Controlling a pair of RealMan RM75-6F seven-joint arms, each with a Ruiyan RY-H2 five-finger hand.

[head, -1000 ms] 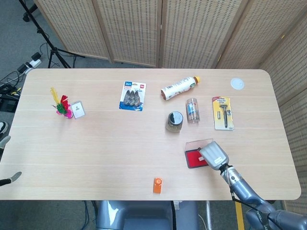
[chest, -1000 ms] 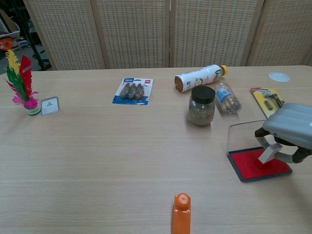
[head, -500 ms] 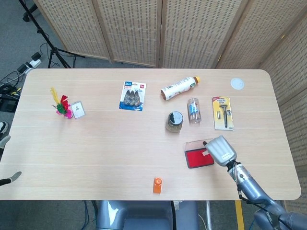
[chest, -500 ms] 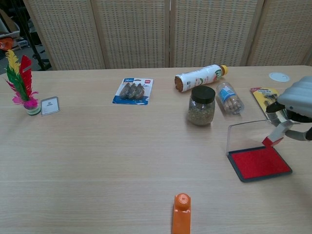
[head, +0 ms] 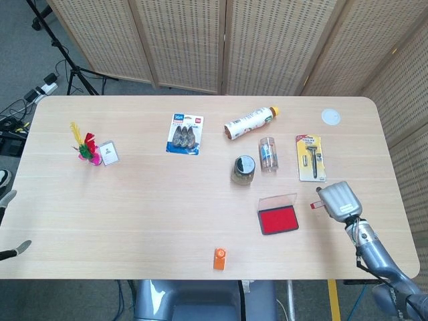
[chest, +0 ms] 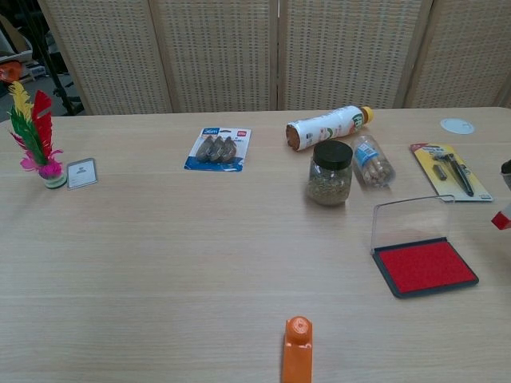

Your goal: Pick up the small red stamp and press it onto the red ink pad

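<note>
The red ink pad lies open near the table's front right, its clear lid standing upright behind the red surface. My right hand hovers to the right of the pad, apart from it, and pinches the small red stamp, whose red end points left toward the pad. In the chest view only the stamp's red tip shows at the right edge. Of my left hand, just fingertips show at the far left edge, spread apart and holding nothing.
An orange object lies by the front edge. Behind the pad stand a dark-lidded jar, a small clear bottle, a lying bottle and a razor pack. A blister pack and feather toy lie further left.
My right hand has lifted the stamp off the ink pad and moved right, clear of the pad and almost out of the chest view. The left hand has not moved.
</note>
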